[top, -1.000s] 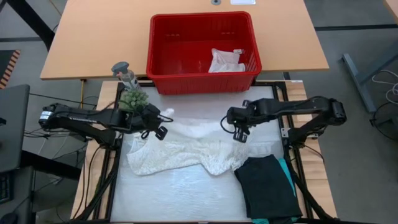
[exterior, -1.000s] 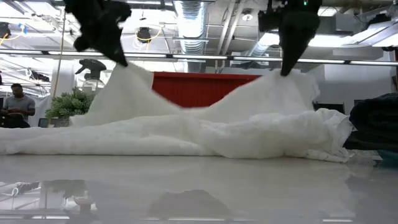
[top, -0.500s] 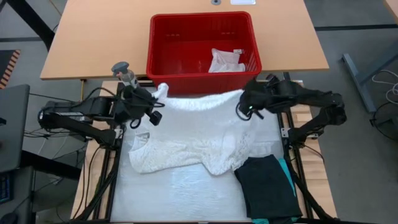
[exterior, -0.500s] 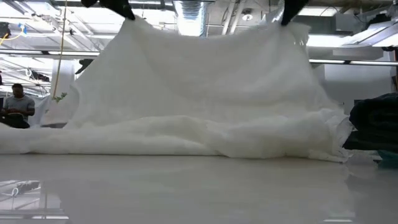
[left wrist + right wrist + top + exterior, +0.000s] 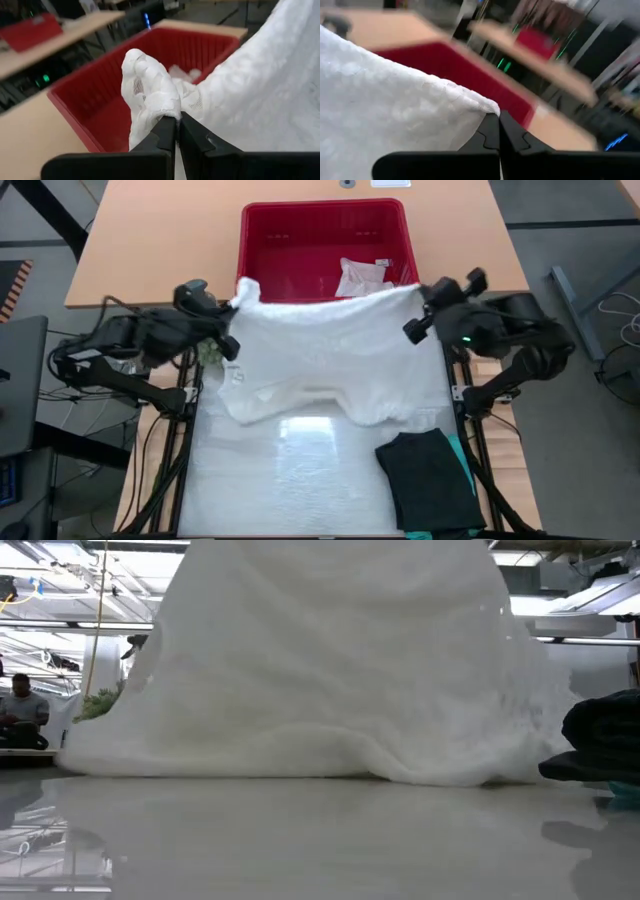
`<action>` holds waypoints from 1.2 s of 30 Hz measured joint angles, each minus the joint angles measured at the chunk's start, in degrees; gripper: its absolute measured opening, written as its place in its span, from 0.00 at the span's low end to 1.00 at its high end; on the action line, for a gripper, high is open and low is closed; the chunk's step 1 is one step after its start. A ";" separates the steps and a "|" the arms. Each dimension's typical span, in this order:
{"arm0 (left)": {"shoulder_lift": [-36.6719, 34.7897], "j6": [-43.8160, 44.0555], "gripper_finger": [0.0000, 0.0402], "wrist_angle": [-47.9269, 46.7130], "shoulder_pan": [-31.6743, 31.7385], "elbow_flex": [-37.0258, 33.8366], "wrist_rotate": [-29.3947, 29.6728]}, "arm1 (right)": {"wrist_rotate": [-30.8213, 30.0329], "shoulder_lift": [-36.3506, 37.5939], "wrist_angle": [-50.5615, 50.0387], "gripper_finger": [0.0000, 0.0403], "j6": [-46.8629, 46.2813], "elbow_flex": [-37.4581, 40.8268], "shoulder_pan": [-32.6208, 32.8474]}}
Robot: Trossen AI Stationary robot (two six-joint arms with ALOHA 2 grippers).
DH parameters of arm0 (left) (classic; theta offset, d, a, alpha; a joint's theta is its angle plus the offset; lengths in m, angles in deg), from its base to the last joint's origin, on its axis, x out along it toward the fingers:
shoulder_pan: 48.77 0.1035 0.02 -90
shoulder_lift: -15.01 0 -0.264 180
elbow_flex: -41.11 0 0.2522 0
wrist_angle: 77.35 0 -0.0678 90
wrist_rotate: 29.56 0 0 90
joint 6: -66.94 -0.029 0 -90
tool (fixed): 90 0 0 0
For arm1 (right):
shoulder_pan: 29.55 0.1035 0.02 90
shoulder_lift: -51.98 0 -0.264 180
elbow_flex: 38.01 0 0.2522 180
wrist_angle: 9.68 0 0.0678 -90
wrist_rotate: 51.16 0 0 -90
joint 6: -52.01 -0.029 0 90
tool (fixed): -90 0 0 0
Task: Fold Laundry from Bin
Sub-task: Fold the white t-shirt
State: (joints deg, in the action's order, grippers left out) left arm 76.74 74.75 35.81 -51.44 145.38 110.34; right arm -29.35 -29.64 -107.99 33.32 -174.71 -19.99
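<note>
Fabric hangs stretched between your two arms: the left gripper [image 5: 176, 121] is clamped on one corner of the white lacy top [image 5: 325, 355] and the right gripper [image 5: 497, 122] is pinched on the other, both raised near the front rim of the red bin [image 5: 258, 240]. You can see the top's lower edge draped on the table [image 5: 300, 480], a small white cloth [image 5: 362, 277] lying inside the bin, and the black garment [image 5: 432, 480] folded beside the right arm.

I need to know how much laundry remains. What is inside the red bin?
One small white cloth lies inside the red bin, toward its right side. The white lacy top, held up by both grippers, hangs over the bin's near edge, so that strip of its floor is hidden.
</note>
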 joint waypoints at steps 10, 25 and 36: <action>0.00 -10.37 0.00 0.05 -0.01 10.67 0.21 | -16.06 -0.19 28.60 0.04 34.43 -3.51 9.88; 0.54 14.67 0.00 -8.33 -4.67 15.16 -35.31 | -22.19 -4.28 38.75 0.04 30.76 -3.30 26.69; 3.86 26.54 0.00 23.84 -24.35 15.18 -50.55 | -21.90 -14.56 84.93 0.04 62.27 -3.29 37.18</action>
State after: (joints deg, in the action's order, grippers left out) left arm 80.60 101.30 59.65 -75.78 160.56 59.79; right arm -51.25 -44.20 -23.05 95.59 -178.00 17.19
